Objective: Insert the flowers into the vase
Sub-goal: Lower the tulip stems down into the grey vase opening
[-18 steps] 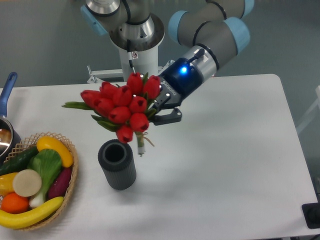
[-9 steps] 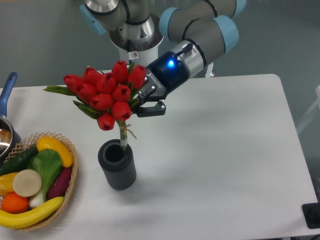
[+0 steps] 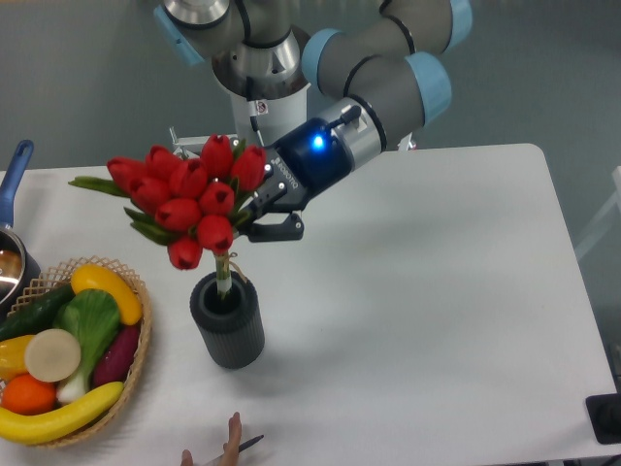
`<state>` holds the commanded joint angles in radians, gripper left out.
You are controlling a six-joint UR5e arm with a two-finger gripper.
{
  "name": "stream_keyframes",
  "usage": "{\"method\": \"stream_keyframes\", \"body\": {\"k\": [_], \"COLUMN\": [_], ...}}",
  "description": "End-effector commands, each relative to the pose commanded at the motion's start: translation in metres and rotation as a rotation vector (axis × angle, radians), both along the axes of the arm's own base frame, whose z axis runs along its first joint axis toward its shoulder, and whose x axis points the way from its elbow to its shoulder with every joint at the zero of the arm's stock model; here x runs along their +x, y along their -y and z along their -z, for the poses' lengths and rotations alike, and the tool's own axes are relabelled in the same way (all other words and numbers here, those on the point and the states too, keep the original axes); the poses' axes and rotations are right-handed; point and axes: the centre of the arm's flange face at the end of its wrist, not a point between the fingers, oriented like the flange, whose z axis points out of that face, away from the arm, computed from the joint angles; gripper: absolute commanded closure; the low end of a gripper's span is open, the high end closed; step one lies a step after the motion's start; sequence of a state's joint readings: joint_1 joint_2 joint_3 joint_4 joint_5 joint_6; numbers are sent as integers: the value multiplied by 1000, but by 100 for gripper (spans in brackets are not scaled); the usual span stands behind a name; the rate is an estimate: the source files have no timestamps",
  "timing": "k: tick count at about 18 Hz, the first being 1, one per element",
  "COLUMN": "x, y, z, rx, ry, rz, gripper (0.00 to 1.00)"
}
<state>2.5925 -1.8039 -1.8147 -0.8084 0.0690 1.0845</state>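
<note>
The flowers (image 3: 184, 199) are a bunch of red tulip buds with green leaves, held in the air left of centre. My gripper (image 3: 254, 216) is shut on the bunch from the right, just under the buds. The thin stems (image 3: 224, 276) hang down and their lower ends reach into the round opening of the vase (image 3: 228, 320). That vase is a short dark grey ribbed cylinder standing upright on the white table. The buds sit above the vase rim and lean a little to the left.
A wicker basket (image 3: 136, 364) of fruit and vegetables stands at the left front. A pot with a blue handle (image 3: 12, 175) is at the left edge. A person's fingertips (image 3: 228, 447) show at the bottom edge. The arm's base (image 3: 262, 87) stands behind.
My gripper has carried the flowers left. The stems were beside the vase and now dip into its opening. Fingertips have appeared at the bottom edge.
</note>
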Motion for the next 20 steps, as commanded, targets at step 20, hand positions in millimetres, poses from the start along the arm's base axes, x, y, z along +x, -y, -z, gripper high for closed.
{"method": "stream_keyframes", "body": {"k": [20], "x": [5], "y": [2], "z": [116], "rx": [-86], "ry": [29], "rz": [6], "gripper": [74]}}
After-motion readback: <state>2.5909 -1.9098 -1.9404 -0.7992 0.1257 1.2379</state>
